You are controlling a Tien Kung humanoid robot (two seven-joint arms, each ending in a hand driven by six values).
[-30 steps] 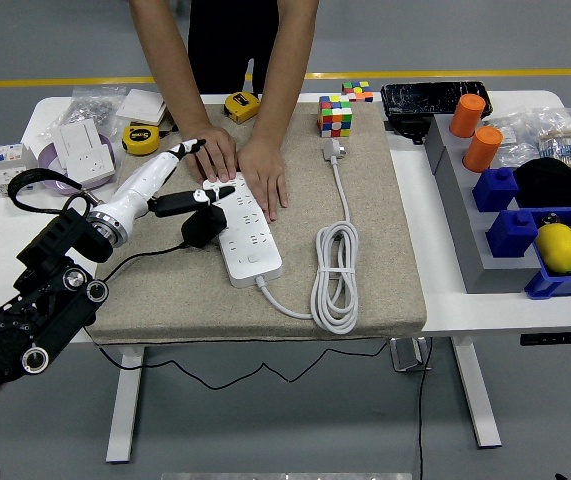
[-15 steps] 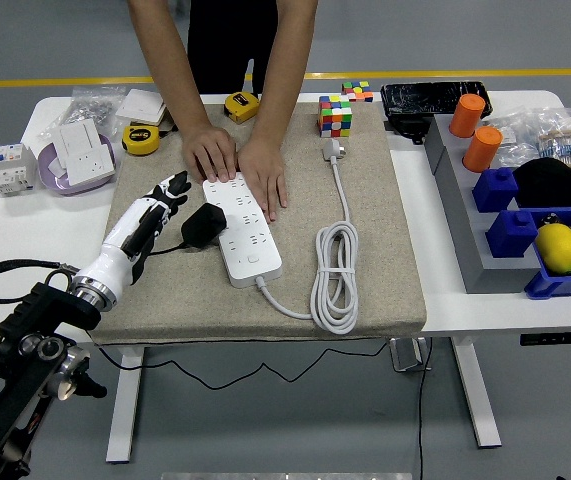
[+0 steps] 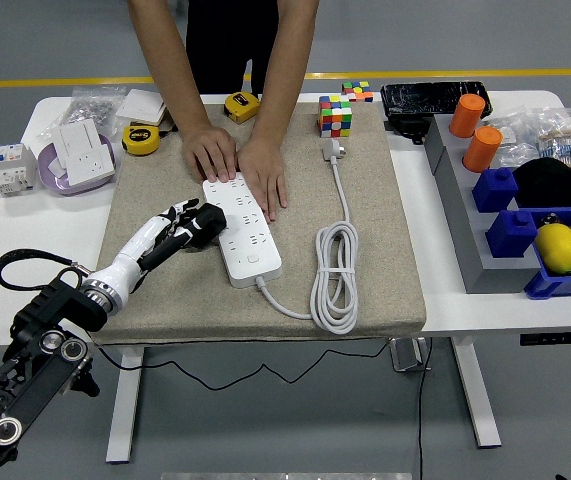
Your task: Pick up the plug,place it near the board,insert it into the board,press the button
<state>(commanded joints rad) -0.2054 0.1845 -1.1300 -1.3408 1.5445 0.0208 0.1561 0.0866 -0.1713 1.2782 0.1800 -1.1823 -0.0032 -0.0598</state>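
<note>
Beside the power strip point(image 3: 242, 232), black plug point(image 3: 206, 224) at left hand's point(image 3: 173, 232) fingertips, grasp unclear, person's hands point(image 3: 235, 160) pressing strip.

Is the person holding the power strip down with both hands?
Yes, both of the person's hands lie flat on the far end of the white power strip.

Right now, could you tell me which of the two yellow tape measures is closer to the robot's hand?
The tape measure at the mat's left edge; the other tape measure lies farther back, between the person's arms.
</note>
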